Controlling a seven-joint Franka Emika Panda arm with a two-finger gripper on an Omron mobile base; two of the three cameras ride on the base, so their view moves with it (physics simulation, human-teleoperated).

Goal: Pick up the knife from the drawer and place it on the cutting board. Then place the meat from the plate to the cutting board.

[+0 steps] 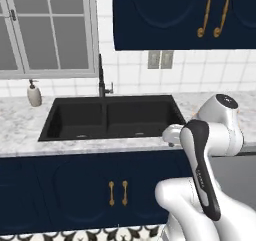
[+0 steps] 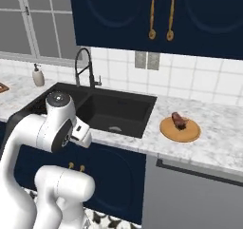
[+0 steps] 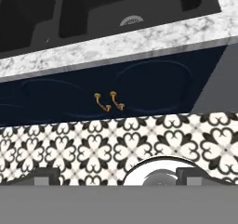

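While the meat sits on the plate on the counter right of the sink, the end effector's opening cannot be told; searching wrong cabinets for the drawer risks delay.

Black double sink set in marble table; navy cabinets, white tiled wall, window, patterned floor.
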